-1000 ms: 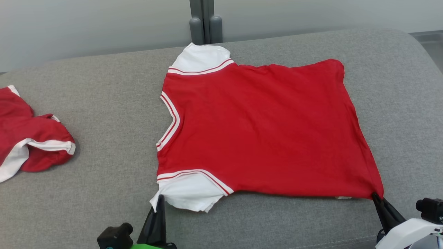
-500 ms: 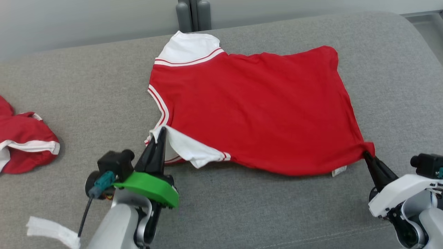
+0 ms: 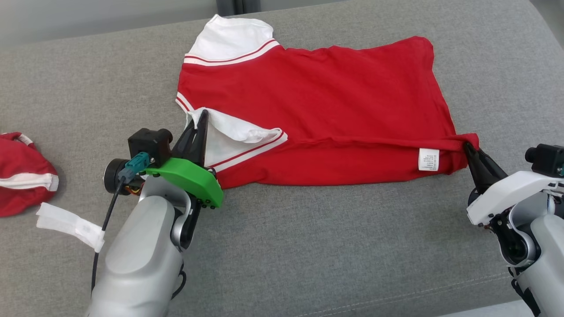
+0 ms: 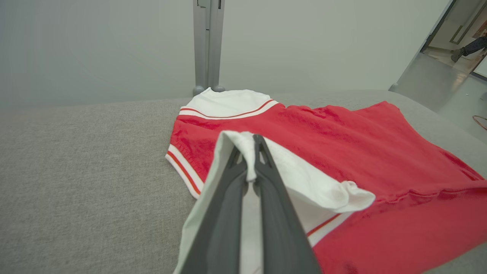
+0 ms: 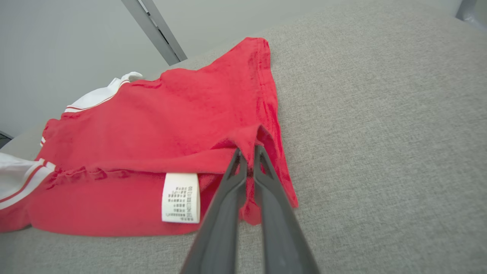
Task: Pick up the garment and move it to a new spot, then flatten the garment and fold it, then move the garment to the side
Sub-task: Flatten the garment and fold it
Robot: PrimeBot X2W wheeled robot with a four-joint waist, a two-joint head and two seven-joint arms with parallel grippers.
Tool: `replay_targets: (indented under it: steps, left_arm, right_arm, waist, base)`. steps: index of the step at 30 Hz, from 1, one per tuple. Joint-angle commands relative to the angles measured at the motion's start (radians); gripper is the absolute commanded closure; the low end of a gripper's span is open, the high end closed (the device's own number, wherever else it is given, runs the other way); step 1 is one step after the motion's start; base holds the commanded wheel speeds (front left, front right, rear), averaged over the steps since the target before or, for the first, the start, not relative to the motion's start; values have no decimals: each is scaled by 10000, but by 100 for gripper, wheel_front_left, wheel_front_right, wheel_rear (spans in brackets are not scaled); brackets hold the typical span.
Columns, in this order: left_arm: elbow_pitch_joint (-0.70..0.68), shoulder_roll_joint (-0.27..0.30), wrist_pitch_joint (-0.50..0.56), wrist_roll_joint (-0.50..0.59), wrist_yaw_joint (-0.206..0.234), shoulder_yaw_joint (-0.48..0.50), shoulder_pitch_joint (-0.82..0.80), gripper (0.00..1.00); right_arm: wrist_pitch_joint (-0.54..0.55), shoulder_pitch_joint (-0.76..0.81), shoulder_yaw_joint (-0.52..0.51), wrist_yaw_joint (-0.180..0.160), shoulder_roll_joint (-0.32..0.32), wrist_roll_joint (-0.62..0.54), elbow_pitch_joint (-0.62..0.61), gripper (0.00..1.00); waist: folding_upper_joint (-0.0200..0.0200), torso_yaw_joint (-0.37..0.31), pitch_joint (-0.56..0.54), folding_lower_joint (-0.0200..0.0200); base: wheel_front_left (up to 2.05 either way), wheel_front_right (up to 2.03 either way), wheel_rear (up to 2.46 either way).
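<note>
Garment: red short-sleeved cotton shirt (image 3: 330, 97) with white sleeves, lying in the middle of the grey upholstered sofa seat (image 3: 308, 246), its near edge lifted and turned over.
Left gripper (image 3: 203, 115): fingers pressed together on the near white sleeve (image 3: 233, 128).
Right gripper (image 3: 468, 147): fingers pinching the red hem corner (image 5: 262, 139), beside the white care label (image 3: 428, 159).
Risk, slip: both pinches are thin, so a freed sleeve would drop and collapse the fold.
Risk, skew: uneven travel of the two arms would likely twist the fold line.
Risk, bunching: the curled sleeve may be trapped as a lump.

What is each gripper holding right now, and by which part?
The left gripper pinches the red fabric shirt with white sleeves by its near white sleeve; the right gripper pinches the same shirt's near hem corner.
</note>
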Motion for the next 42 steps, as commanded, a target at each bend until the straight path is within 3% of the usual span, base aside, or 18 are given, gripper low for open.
replay_targets:
  steps: [1, 16, 23, 31, 32, 33, 34, 35, 42]
  left_arm:
    - [151, 9, -159, 21, 30, 78, -215, 0]
    - [511, 149, -380, 403, 124, 345, 1654, 0]
    - [1095, 63, -368, 438, 147, 203, 1374, 0]
    - [1832, -66, -360, 399, 119, 52, 1034, 0]
    - [1942, -86, -358, 379, 88, 27, 986, 7]
    - [2020, -100, -358, 339, 74, 27, 955, 48]
    - [2085, -115, -358, 300, 53, 22, 930, 95]
    - [2112, -130, -358, 280, 39, 22, 910, 100]
    - [1780, -127, -366, 238, 58, 337, 1099, 100]
  right_arm:
    - [-160, -44, 42, -15, -2, -64, 132, 0]
    - [-1408, 416, 648, -15, -436, -709, 1112, 0]
    - [-1556, -213, 1093, -15, -285, -1197, 1596, 0]
    - [-1554, -967, 1513, -15, -112, -1538, 2951, 0]
    - [-1548, -1041, 1569, -15, -57, -1532, 3148, 14]
    - [-1556, -1092, 1595, -15, -9, -1464, 3277, 67]
    - [-1598, -1155, 1629, -15, 11, -1394, 3389, 100]
    - [-1656, -1184, 1660, -15, 19, -1357, 3448, 100]
    - [-2037, -1263, 2004, -15, 104, -1032, 3583, 100]
  waist:
    - [-1, 31, -10, 0]
    - [-1, 218, -112, 0]
    - [-1, 253, 56, 0]
    - [-1, 289, 238, 0]
    - [-1, 302, 255, 0]
    - [-1, 314, 263, 0]
    - [-1, 331, 266, 0]
    - [-1, 346, 265, 0]
    - [-1, 566, -93, 0]
  base:
    - [0, 0, 0]
    - [0, 0, 0]
    - [0, 0, 0]
    - [0, 0, 0]
    - [0, 0, 0]
    - [0, 0, 0]
    - [0, 0, 0]
    - [0, 0, 0]
    - [0, 0, 0]
